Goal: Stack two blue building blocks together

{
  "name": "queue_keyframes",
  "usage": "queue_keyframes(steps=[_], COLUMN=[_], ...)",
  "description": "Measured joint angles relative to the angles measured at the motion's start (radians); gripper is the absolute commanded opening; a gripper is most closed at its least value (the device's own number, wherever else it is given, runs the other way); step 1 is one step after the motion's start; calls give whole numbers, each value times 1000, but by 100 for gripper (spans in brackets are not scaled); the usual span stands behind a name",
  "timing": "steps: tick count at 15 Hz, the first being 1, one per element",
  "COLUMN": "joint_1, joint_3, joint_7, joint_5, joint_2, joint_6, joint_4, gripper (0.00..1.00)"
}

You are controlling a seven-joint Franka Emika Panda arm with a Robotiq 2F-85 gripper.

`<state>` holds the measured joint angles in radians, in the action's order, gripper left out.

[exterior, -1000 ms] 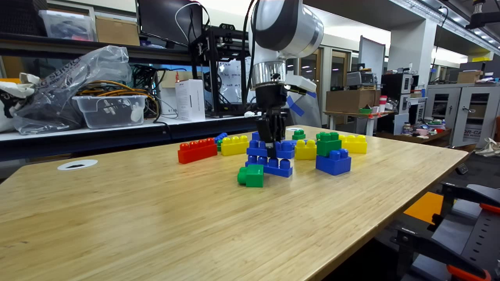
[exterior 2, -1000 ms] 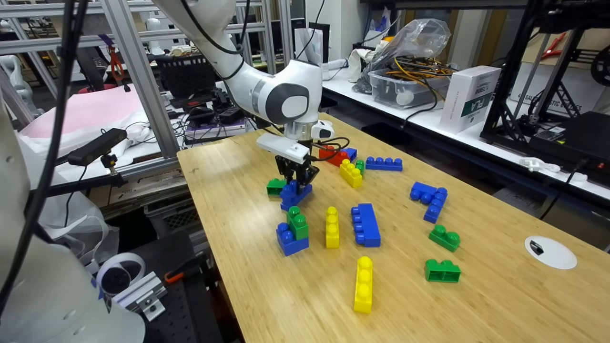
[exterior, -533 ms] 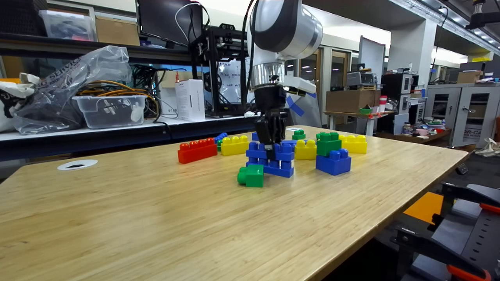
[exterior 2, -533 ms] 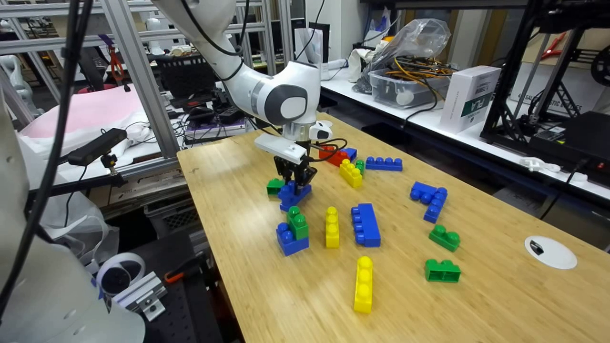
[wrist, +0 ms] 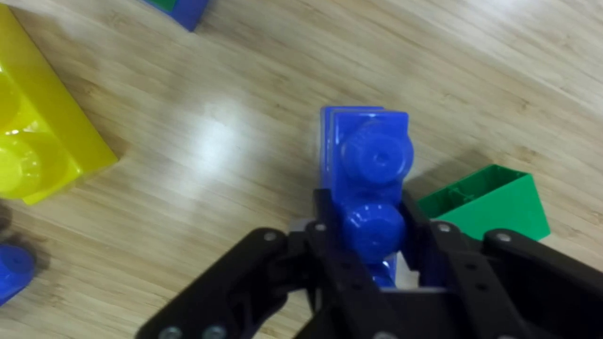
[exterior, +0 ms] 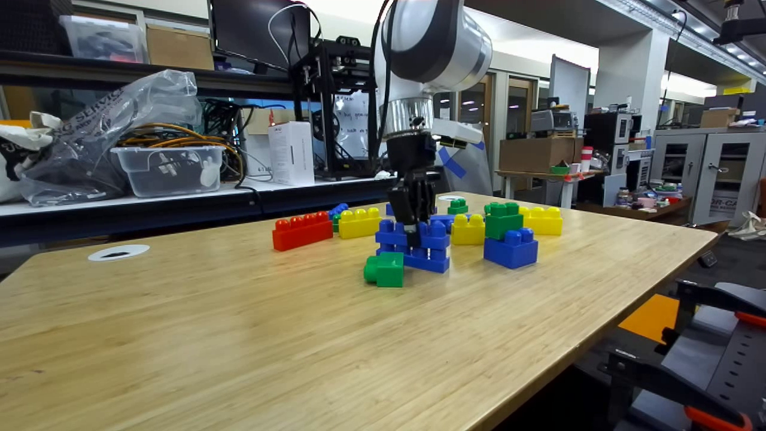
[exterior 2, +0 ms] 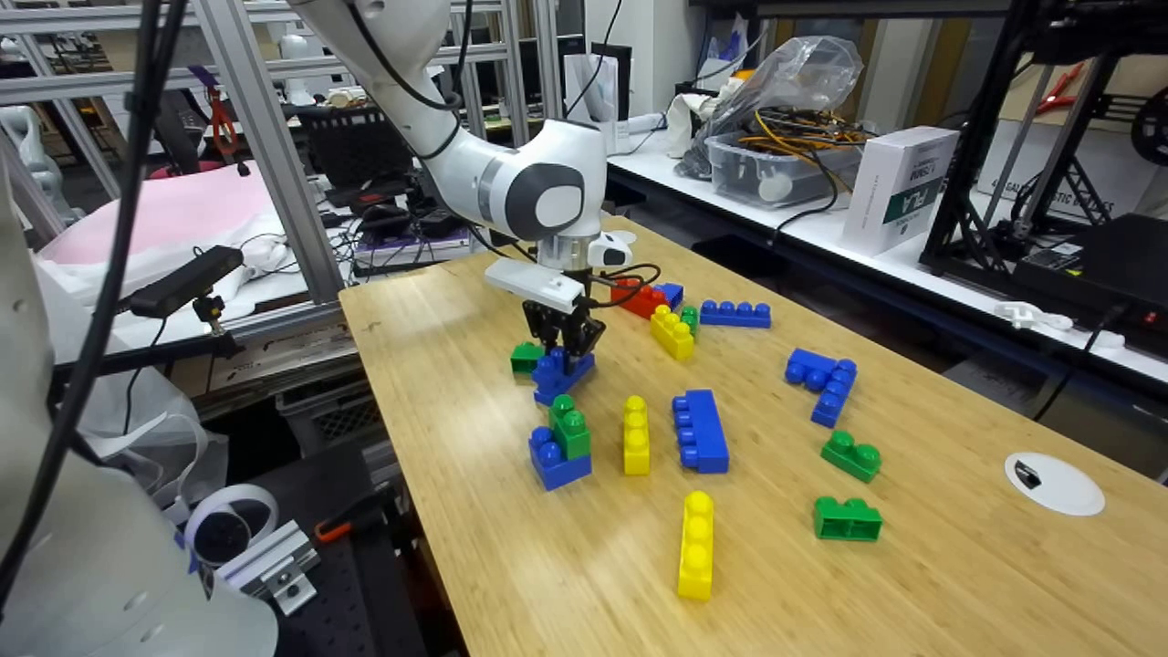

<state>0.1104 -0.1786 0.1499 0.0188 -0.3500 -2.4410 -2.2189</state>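
Pinching the upper blue block (wrist: 370, 188) from both sides, the fingers (wrist: 330, 240) are closed to its width and sit lower than a second ago. Directly beneath them the lower blue block (exterior: 426, 263) stands on the counter (exterior: 269, 335); its studs (exterior: 438, 254), more exposed then, are now partly hidden by the held block. That suggests joining has begun, though in an exterior view parts of those studs still show, so a firm downward press seems needed before letting go. Just right of the fingers in the wrist view, a green brick (wrist: 494, 202) lies on its side; a yellow brick (exterior 2: 636, 438) stands farther from them.
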Motion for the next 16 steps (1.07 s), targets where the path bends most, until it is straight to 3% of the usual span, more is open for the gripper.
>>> queue_keyframes(steps=[16], joint_1=[1], joint_3=[30], joint_7=[0], joint_5=[52], joint_2=[-27], joint_6=[-115], joint_4=[-13], gripper=[10])
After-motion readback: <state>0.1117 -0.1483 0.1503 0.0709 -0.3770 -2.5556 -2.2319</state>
